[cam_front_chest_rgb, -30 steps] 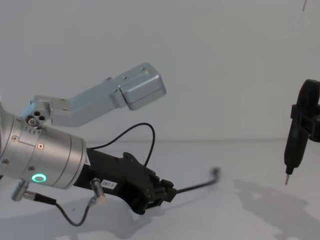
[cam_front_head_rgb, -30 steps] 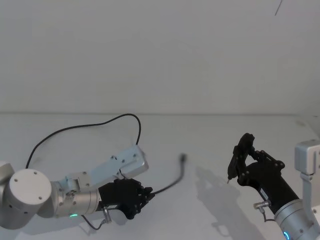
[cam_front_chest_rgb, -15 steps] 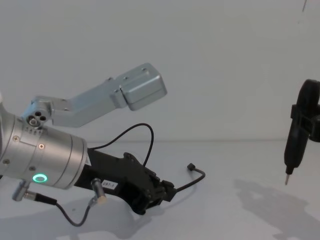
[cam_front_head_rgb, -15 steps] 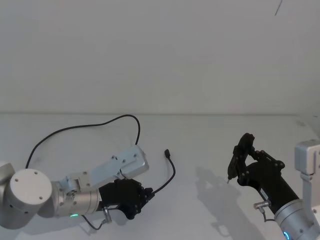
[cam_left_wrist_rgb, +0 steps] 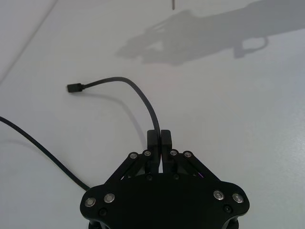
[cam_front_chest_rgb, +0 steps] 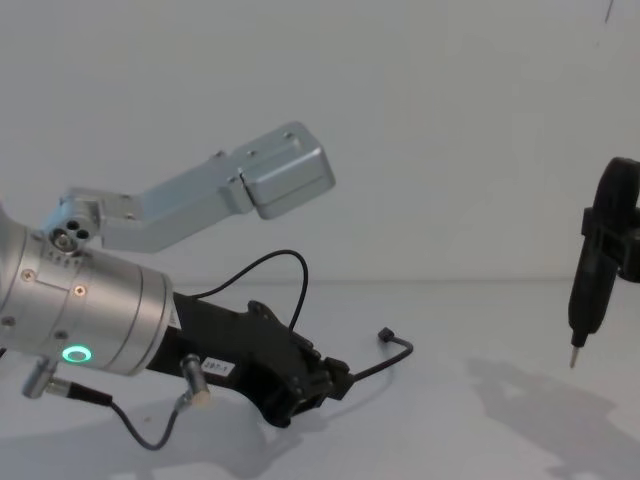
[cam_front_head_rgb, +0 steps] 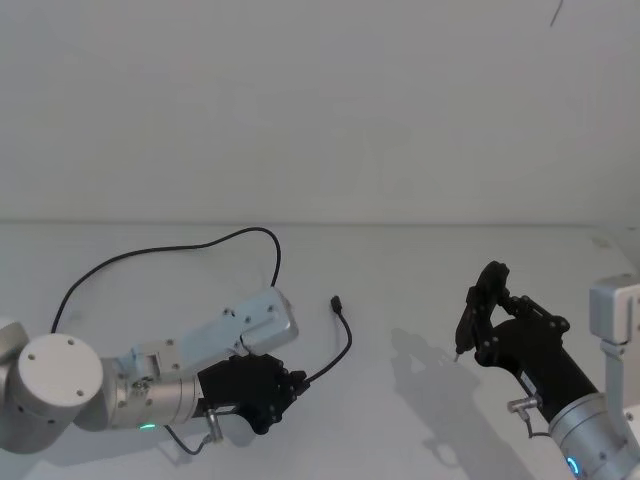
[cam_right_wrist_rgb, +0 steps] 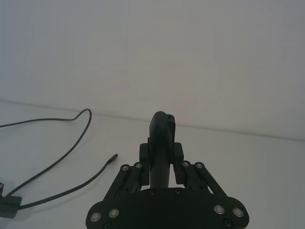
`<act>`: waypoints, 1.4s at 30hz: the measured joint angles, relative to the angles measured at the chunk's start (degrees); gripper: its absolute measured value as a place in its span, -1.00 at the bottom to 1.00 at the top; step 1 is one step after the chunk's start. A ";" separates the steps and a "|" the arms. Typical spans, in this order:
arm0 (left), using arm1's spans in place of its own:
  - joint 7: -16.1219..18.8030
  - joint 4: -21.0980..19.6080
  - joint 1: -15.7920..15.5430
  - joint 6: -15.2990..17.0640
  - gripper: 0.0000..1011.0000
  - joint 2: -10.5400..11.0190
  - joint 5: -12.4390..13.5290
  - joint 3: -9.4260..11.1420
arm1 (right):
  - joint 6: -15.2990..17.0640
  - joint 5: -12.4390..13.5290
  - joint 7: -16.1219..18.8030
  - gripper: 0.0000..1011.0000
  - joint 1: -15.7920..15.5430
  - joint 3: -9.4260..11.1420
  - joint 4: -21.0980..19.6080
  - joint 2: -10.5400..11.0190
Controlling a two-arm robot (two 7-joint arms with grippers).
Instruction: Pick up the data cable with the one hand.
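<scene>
The left gripper [cam_front_head_rgb: 297, 381] is closed tight on the data cable [cam_front_head_rgb: 347, 340], both fingertips pinching it just above the white table [cam_front_head_rgb: 420, 270]. From that grip the cable curves away to its small dark plug [cam_front_chest_rgb: 384, 335], which lies on the table. A small white label [cam_front_chest_rgb: 212, 368] on the gripper's body is too small to read. Well apart from the left gripper, the right gripper [cam_front_head_rgb: 487, 308] clamps a slim black tool [cam_front_chest_rgb: 585, 300].

white table [cam_front_head_rgb: 420, 285], black data cable [cam_front_head_rgb: 200, 245] trailing
</scene>
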 joint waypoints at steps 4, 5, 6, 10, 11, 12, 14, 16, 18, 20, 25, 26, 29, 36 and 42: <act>-0.30 -1.27 0.32 -1.22 -0.91 0.82 0.62 0.13 | -0.04 0.24 0.77 -0.45 0.44 0.22 0.22 0.18; -0.41 -1.70 0.41 -1.55 -0.91 1.08 0.77 0.16 | -0.05 0.34 1.02 -0.45 0.53 0.28 0.25 0.23; -0.65 -2.37 0.56 -2.06 -0.91 1.49 1.00 0.22 | -0.08 0.62 1.55 -0.45 0.75 0.45 0.31 0.40; -1.50 -4.35 0.94 -3.50 -0.91 2.78 1.57 0.40 | -0.07 1.47 2.98 -0.45 1.09 0.91 0.28 0.91; -1.63 -4.72 1.00 -3.68 -0.91 3.03 1.63 0.43 | -0.05 1.65 3.28 -0.45 1.13 1.02 0.22 1.03; -1.93 -5.12 1.07 -4.06 -0.91 3.28 1.75 0.47 | -0.01 1.84 3.57 -0.45 1.16 1.18 0.09 1.20; -2.61 -6.30 1.23 -4.89 -0.91 4.10 1.96 0.60 | 0.32 2.58 4.53 -0.45 1.16 1.51 -0.30 1.57; -3.38 -7.67 1.37 -5.82 -0.91 5.01 2.13 0.77 | 0.60 3.02 5.08 -0.45 1.12 1.76 -0.65 1.84; -3.86 -8.51 1.45 -6.38 -0.91 5.66 2.20 0.88 | 1.13 3.74 5.93 -0.45 0.87 2.20 -1.36 2.29; -4.58 -9.90 1.53 -7.29 -0.91 6.47 2.29 0.99 | 1.78 4.52 6.73 -0.45 0.51 2.65 -2.10 2.71; -5.68 -12.42 1.71 -8.87 -0.91 8.10 2.40 1.17 | 3.09 6.23 8.11 -0.45 -0.33 3.64 -3.93 3.61; -5.97 -13.27 1.78 -9.34 -0.91 8.63 2.43 1.22 | 3.24 6.43 8.24 -0.45 -0.48 3.81 -4.23 3.76; -6.44 -14.48 1.86 -10.08 -0.91 9.40 2.47 1.30 | 3.88 7.26 8.76 -0.45 -0.89 4.28 -5.13 4.19; -7.10 -16.24 1.99 -11.09 -0.91 10.51 2.52 1.41 | 4.72 8.50 9.68 -0.45 -1.60 5.19 -7.32 5.37; -7.54 -17.42 2.08 -11.81 -0.91 11.31 2.56 1.47 | 6.03 9.43 10.45 -0.45 -1.56 5.55 -8.82 6.45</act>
